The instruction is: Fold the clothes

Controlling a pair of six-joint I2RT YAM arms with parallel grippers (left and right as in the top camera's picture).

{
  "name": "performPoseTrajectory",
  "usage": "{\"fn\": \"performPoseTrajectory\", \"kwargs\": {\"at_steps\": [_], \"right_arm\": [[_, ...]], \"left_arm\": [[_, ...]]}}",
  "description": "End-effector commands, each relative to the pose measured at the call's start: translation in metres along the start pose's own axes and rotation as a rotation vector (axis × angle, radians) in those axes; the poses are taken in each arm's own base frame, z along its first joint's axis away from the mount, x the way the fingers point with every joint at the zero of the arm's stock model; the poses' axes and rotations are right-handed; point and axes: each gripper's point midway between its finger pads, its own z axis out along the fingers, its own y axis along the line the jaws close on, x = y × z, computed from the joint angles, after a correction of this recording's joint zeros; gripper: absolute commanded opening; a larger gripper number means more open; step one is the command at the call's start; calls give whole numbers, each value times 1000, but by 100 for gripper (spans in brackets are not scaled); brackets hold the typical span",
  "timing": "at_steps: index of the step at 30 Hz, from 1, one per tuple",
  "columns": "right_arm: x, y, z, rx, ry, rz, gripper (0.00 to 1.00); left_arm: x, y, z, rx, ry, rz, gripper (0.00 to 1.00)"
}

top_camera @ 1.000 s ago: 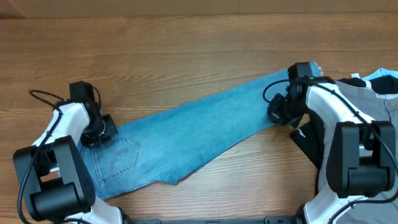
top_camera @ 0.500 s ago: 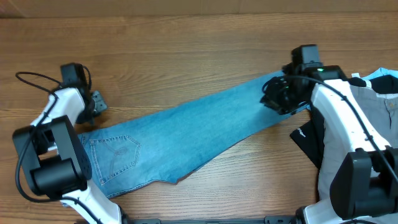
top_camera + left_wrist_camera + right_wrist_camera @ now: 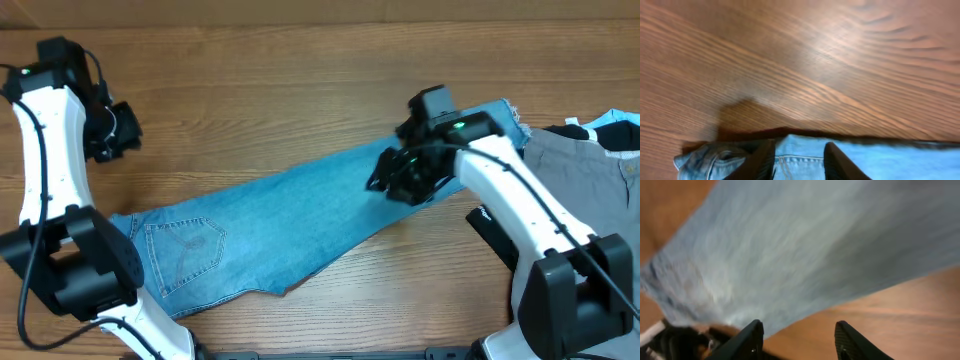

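Note:
The light-blue jeans (image 3: 300, 215) lie flat and slanted across the table. Their waist and a stitched back pocket (image 3: 190, 250) are at the near left, and the frayed hem (image 3: 505, 110) is at the far right. My left gripper (image 3: 118, 130) hangs open, back and left of the waist, and touches no cloth. In the left wrist view the waist seam (image 3: 805, 161) shows below between the parted fingers (image 3: 762, 160). My right gripper (image 3: 392, 178) hovers open over the upper leg. Its wrist view shows blurred denim (image 3: 815, 245) and bare wood between its fingers (image 3: 752, 340).
A grey garment (image 3: 585, 170) lies at the right edge, with a light-blue piece (image 3: 620, 125) behind it and a black item (image 3: 490, 225) under the right arm. The wooden table (image 3: 300, 80) stretches behind the jeans.
Both grippers opened and let go of the jeans. The left arm swung back and to the left, away from the waist. The right arm moved left from the hem over the leg.

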Motion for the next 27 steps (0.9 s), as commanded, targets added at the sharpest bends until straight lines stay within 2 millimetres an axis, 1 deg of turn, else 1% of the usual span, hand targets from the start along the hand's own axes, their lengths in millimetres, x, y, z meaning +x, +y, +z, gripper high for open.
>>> {"fn": "performPoseTrajectory", "kwargs": {"at_steps": [1,2,3,4,5,7,10,12,13,14,18,20,22,24,27], "right_arm": [[48,24,28,-6,127,46,47],[59,28,36,6,147,55,42],[69,31,43,16,164,54,39],[91,39,59,32,191,28,37],[98,41,66,39,196,22,36],[117,49,83,35,207,1,31],[127,53,94,30,212,4,29],[131,53,98,25,218,8,29],[134,54,101,14,226,1,34],[137,55,103,0,236,-5,42],[135,57,111,-29,223,-19,57],[135,55,113,-27,223,6,61],[136,51,115,-22,226,29,63],[138,52,118,-45,234,30,63],[137,53,121,-56,231,41,60]], "left_arm": [[2,-14,-66,84,-123,33,41],[9,-15,-74,86,-122,35,42],[16,-16,-80,87,-117,38,42],[31,-17,-88,85,-94,57,43],[39,-17,-91,82,-74,72,42],[59,-18,-91,76,-3,91,38],[72,-21,-81,74,58,104,32],[80,-26,-69,95,99,119,31],[85,-29,-63,112,123,132,31],[91,-31,-56,122,152,138,31],[113,-31,-26,119,250,169,30],[125,-30,-10,114,294,171,30],[137,-29,8,106,335,175,30],[149,-27,28,99,366,178,30],[164,-21,54,82,391,164,30]]}}
